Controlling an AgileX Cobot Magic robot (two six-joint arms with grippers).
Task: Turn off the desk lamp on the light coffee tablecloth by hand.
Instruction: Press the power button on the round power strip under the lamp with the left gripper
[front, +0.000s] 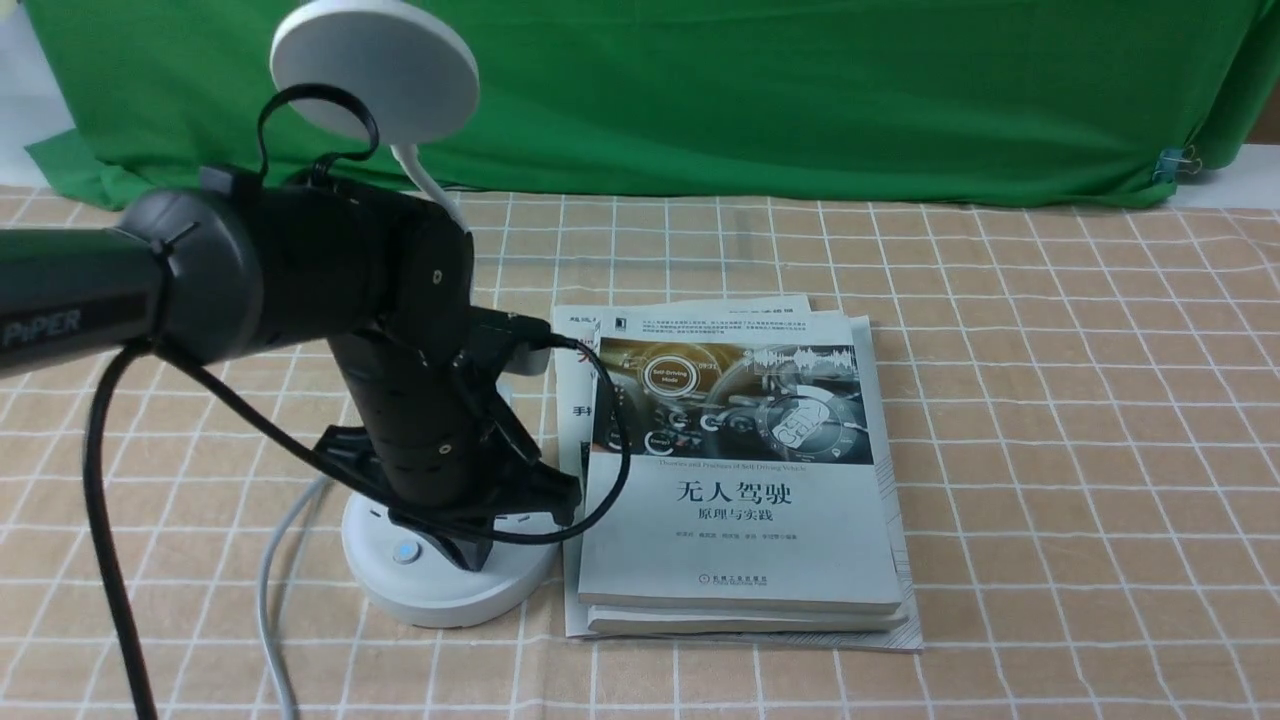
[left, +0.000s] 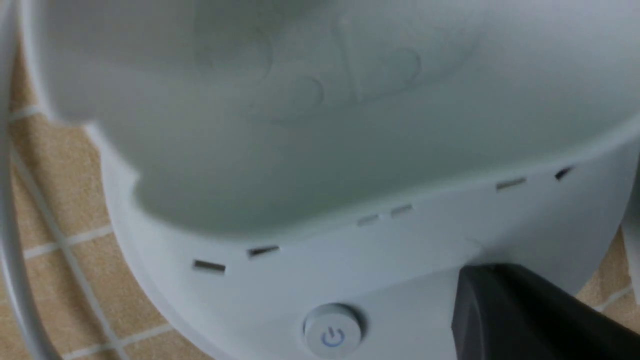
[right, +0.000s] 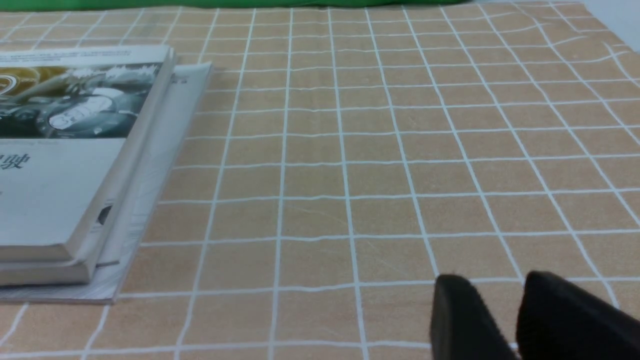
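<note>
Desk lamp at left on light coffee tablecloth, just beside book stack. Rigid plastic; probably steady on broad base, neck bendy. No grasp needed, only a light press on power button. Left gripper low over base, fully shut. Right gripper narrowly parted, empty.

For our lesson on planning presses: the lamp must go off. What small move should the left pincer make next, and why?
Probably shift the left pincer sideways over the power button: its tip is at the desk lamp base, beside the button, not on it, so pressing now would miss.
</note>
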